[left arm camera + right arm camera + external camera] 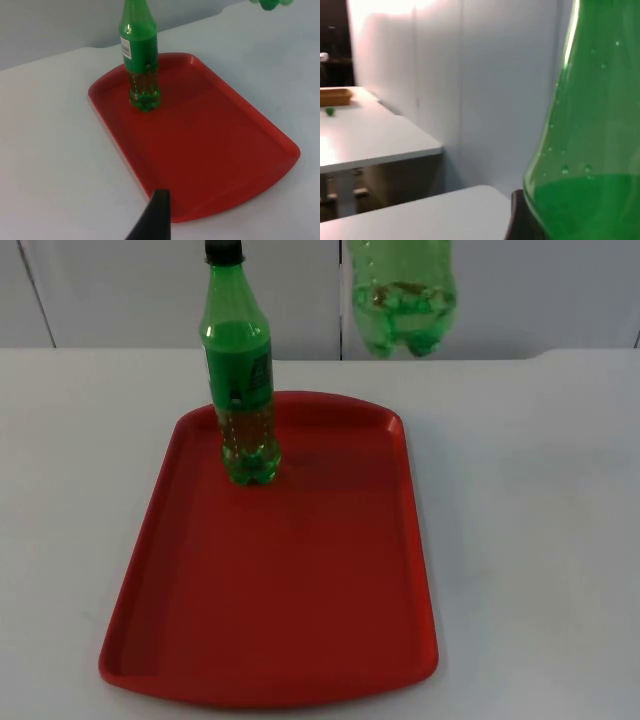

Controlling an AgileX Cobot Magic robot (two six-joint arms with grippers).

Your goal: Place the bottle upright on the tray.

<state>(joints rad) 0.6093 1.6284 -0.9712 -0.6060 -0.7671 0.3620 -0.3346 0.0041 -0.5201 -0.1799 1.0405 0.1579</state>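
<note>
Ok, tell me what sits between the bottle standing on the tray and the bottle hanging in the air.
Nothing: in the top view, only red tray rim and white table separate the standing bottle from the raised bottle.

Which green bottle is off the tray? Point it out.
The bottle hanging in the air beyond the red tray; the other bottle stands upright on it.

White surface (530, 500): flat, matte. Grey partition wall (130, 290): panelled, standing along the surface's far edge. Second white table (365, 132): alongside the partition, bearing a shallow tan tray (332, 95) with a small green item (329, 112) just beside it.
</note>
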